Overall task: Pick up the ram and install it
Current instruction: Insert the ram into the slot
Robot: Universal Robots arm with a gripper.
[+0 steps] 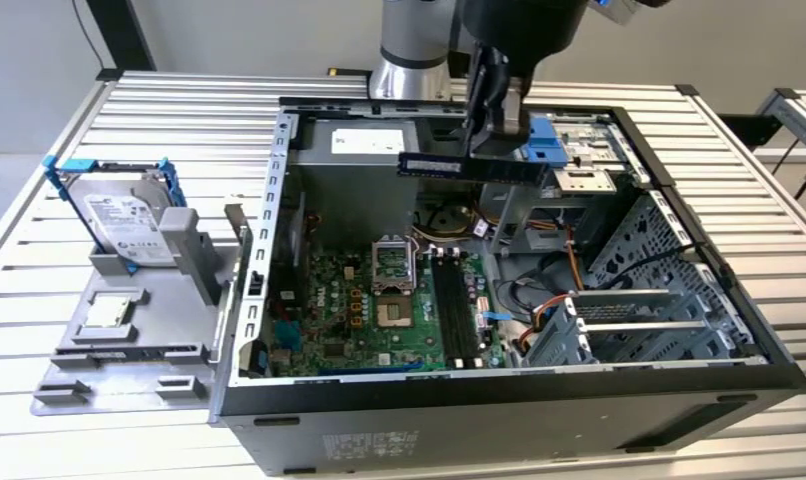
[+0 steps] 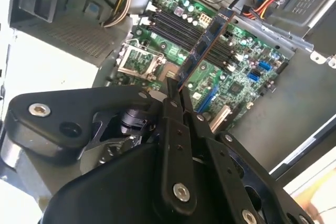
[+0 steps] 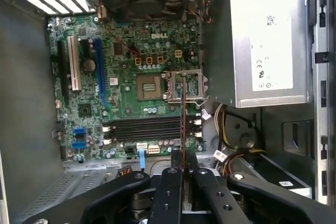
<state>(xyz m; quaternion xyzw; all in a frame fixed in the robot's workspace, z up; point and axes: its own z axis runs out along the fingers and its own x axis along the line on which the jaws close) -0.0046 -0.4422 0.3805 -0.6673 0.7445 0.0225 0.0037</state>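
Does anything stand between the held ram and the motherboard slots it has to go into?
Nothing visible does. The gripper, jaws shut on the ram, holds it above the open case; in both wrist views the black memory slots lie bare below.

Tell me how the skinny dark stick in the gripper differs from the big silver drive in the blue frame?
The long, thin, dark ram stick hangs in the black gripper above the open computer case; the broad silver hard drive in its blue frame stands propped on a grey stand beside the case. Both are flat computer parts.
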